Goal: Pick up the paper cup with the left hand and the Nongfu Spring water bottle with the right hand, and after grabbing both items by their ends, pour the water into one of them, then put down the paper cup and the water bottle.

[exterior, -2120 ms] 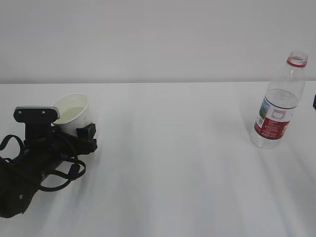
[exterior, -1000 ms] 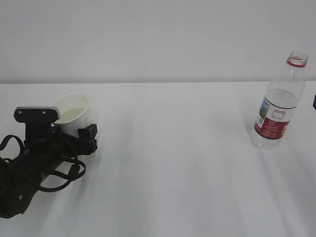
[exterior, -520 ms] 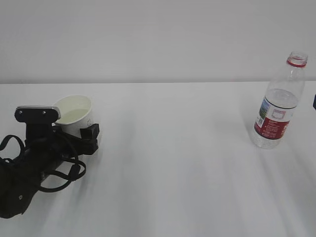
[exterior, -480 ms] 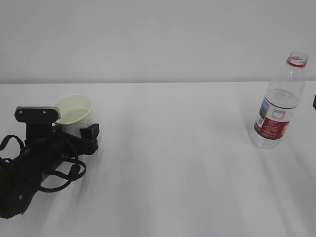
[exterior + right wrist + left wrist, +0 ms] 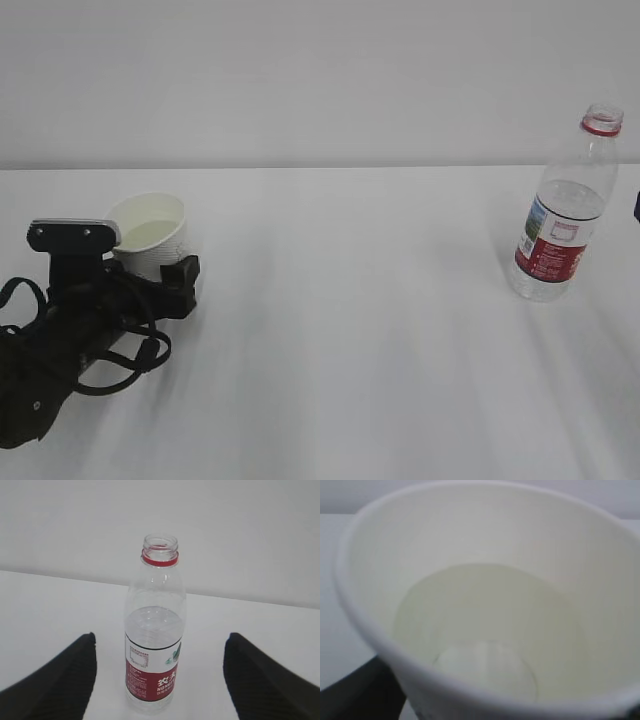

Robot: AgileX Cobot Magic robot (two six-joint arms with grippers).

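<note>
On the table's left side, exterior view: cup point(image 5: 150, 236) upright with water point(image 5: 152, 233) inside, left gripper point(image 5: 150, 272) spread wide around its base, released. Bottle point(image 5: 565, 218) upright at far right, right gripper nearly out of frame. Best to back straight away, level, touching no wall. Left wrist view: cup rim point(image 5: 485, 510) fills frame, pale water point(image 5: 485, 625) calm; jaws barely visible. Right wrist view: bottle point(image 5: 155, 640) centred between spread fingers point(image 5: 60, 675), untouched, well apart. Same retreat advised, no sideways drift.

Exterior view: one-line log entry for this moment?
phase: put-down | paper cup: upright on table, holds water | bottle: upright, free | left gripper: open | right gripper: open
</note>
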